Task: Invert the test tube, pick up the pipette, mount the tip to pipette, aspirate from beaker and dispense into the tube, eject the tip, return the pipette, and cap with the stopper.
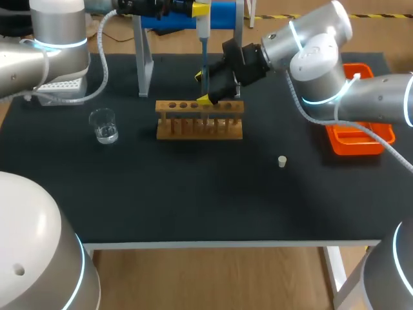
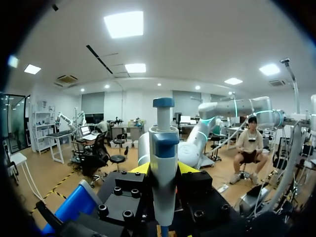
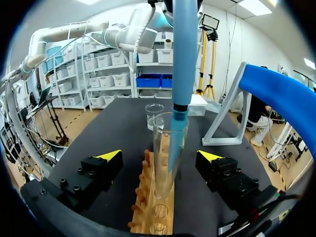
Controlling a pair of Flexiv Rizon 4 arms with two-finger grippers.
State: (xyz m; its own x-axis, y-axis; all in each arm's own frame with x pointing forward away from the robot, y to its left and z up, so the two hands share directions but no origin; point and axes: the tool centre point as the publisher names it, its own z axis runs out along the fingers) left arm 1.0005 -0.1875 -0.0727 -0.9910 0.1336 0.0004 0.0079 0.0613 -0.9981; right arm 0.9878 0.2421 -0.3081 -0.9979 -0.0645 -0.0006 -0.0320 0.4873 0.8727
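gripping the pipette [image 2: 163, 148] in the left hand [image 2: 163, 169], holding its tip [image 3: 176, 140] down inside the test tube [image 3: 159, 173] standing upright in the wooden rack [image 1: 200, 121]. straddling that tube with the right hand [image 3: 159, 158] released, fingers [image 3: 105, 162] touching neither side. resting on the tabletop [image 1: 193, 194]: beaker [image 1: 103, 125] and stopper [image 1: 282, 161], both apart from the rack.

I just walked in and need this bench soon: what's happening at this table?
The left arm holds the pipette in its jaws, its tip down inside a test tube standing in the wooden rack. The jaws of the right arm stand open on either side of that tube. The stopper lies loose on the table.
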